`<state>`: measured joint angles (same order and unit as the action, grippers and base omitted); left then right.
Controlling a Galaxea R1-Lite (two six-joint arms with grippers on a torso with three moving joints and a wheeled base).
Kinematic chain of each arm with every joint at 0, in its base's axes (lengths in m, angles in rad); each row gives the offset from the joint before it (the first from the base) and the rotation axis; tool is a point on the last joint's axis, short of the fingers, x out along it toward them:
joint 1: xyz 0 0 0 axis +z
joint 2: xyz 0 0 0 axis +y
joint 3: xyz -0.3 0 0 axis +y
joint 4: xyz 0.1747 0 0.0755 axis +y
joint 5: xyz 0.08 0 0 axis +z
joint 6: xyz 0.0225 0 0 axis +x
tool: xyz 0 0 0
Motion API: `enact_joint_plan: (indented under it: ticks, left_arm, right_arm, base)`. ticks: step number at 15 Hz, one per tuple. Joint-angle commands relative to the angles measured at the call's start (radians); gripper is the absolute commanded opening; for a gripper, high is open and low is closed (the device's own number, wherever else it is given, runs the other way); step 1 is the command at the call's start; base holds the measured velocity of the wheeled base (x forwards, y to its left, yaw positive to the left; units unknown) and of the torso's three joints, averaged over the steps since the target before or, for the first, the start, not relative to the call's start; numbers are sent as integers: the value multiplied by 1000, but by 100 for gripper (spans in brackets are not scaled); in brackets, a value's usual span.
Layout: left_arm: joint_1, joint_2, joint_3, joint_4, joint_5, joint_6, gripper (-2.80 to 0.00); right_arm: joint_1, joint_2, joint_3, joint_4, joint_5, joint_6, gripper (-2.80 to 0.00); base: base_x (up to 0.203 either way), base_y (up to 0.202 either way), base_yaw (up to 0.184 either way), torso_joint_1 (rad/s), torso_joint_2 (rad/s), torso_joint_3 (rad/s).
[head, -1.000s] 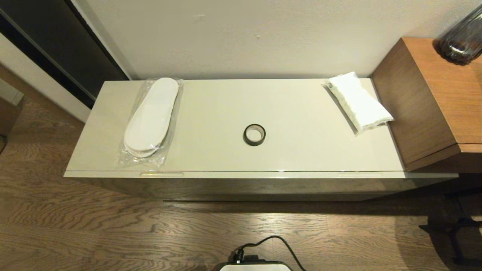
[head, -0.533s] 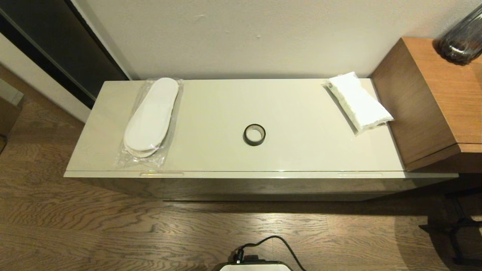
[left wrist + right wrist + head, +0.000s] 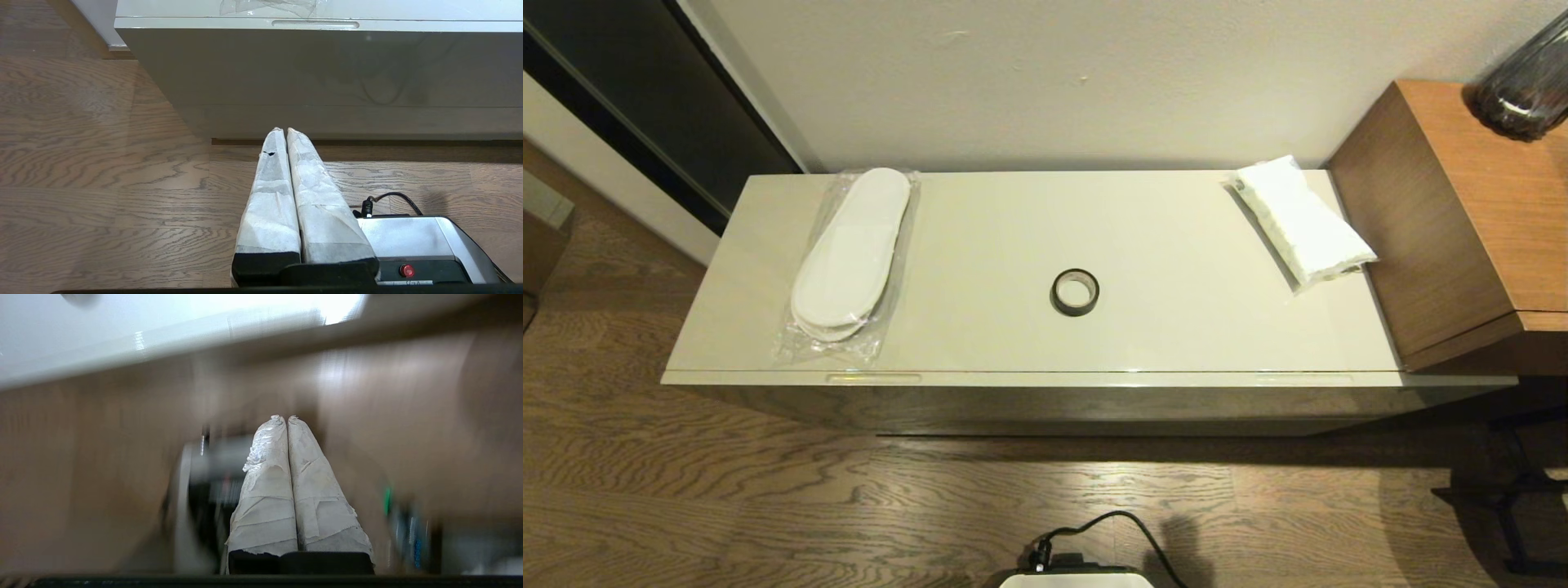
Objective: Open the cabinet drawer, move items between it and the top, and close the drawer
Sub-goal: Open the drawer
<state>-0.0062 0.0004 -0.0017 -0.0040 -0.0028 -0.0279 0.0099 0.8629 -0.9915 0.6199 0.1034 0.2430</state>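
The cabinet drawer is shut; its cream front edge shows two slim handle strips. On the top lie bagged white slippers at the left, a black tape roll in the middle and a white tissue-like pack at the right. Neither arm shows in the head view. My left gripper is shut and empty, held up high, back from the cabinet front. My right gripper is shut and empty, its surroundings blurred.
A brown wooden unit butts against the cabinet's right end, with a dark glass vase on it. The wall runs close behind. My base with its black cable sits on the wooden floor in front. A dark stand is at the lower right.
The items and the drawer have not moved. A faint shadow has appeared on the floor beside my base's cable.
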Motion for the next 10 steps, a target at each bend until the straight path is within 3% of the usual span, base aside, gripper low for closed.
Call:
enact_joint_plan:
  ticks: [1, 5, 10]
  left_arm:
    - [0, 1, 0, -1, 0, 0, -280]
    - [0, 1, 0, -1, 0, -1, -280]
    - [0, 1, 0, -1, 0, 0, -280]
  right_arm:
    - [9, 416, -123, 91, 27, 37, -280]
    - [18, 692, -223, 169, 66, 104, -280]
    - [29, 866, -360, 81, 67, 122, -280]
  base:
    - [0, 0, 0, 0, 0, 0]
    - [0, 0, 0, 0, 0, 0]
    - [0, 0, 0, 0, 0, 0]
